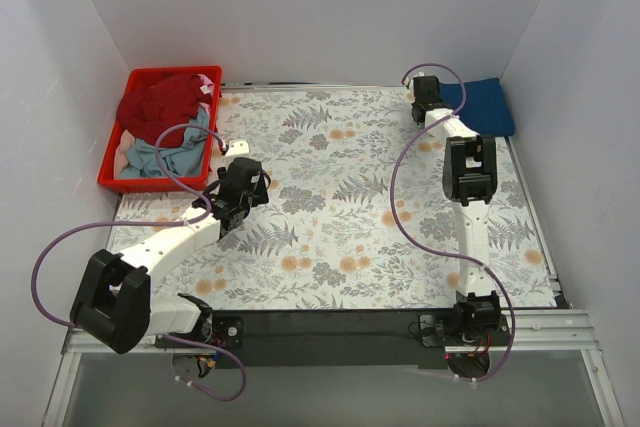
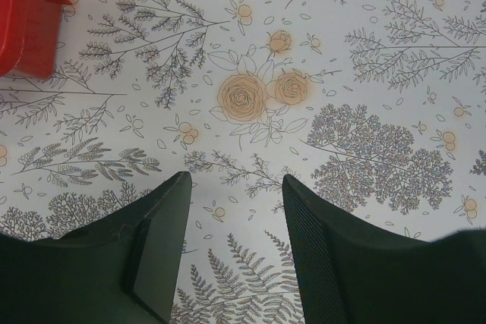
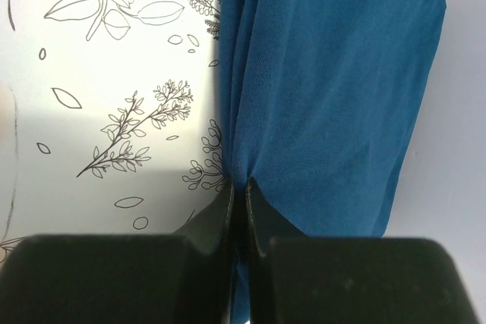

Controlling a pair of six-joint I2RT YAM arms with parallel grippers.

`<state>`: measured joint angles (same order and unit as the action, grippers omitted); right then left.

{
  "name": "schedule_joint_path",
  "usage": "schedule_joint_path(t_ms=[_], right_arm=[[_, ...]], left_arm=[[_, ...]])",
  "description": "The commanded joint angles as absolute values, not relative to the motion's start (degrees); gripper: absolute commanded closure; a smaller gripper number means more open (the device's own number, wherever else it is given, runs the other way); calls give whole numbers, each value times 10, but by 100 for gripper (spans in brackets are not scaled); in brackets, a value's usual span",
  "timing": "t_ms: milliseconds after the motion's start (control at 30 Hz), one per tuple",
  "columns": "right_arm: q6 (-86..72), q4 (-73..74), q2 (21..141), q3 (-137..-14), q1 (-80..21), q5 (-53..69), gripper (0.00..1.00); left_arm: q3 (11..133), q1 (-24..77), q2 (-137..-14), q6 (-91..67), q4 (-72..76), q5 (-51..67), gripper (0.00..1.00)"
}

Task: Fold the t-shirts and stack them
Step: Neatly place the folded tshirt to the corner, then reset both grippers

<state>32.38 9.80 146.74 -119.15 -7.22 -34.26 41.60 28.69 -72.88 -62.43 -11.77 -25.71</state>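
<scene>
From above, a red plastic crate (image 1: 108, 162) sits at the far left of the floral-printed worktop (image 1: 340, 217), with a crumpled dark red t-shirt (image 1: 160, 99) and a pale grey-blue t-shirt (image 1: 170, 155) heaped inside. A blue t-shirt (image 1: 485, 105) lies folded flat in the far right corner. The left arm angles low towards the crate; the right arm stretches out long to the blue cloth.

At the left wrist, the left end effector (image 1: 243, 169) hangs spread apart over bare worktop.

At the right wrist, the right end effector (image 1: 425, 92) pinches the blue knit's folded edge.
</scene>
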Motion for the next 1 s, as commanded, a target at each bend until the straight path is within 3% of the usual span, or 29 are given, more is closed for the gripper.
schedule_joint_path(t_ms=[0,300,500,533,633,967], right_arm=[[312,77,1449,-1185,-67,-328,91],[302,77,1435,-1165,-61,-314,88],[294,83,1386,-1144,-78,-279,70],[290,84,1365,-1142,-82,-268,61],[259,105,1317,-1136,-98,-230,48],[106,190,1053,-1014,-115,-129,37]], left_arm=[[414,289,-721,-626,-113,-267,50],[415,289,-717,-625,-112,-267,50],[415,289,-709,-626,-112,-266,50],[417,289,-707,-626,-111,-266,50],[418,289,-695,-628,-112,-264,49],[508,289,-608,-631,-194,-291,45]])
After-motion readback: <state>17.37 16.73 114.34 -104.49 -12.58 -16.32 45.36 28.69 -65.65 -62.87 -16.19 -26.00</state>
